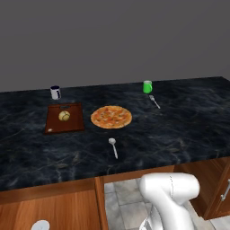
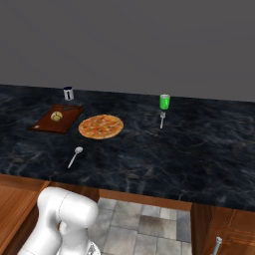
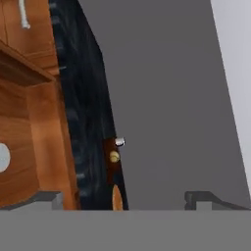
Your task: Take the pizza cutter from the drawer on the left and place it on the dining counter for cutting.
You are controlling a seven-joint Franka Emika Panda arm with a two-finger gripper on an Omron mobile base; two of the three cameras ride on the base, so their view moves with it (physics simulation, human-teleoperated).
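Lying inside the open drawer (image 1: 67, 211), pale pizza cutter (image 1: 40, 225) wheel, gripper (image 3: 122, 198) fingers apart, holding nothing

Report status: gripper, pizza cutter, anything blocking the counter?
Gripper open, low beside the cabinets. Pale disc, likely the pizza cutter, still below the dining counter. Pizza, spoon, cutting board take the middle; right end free.
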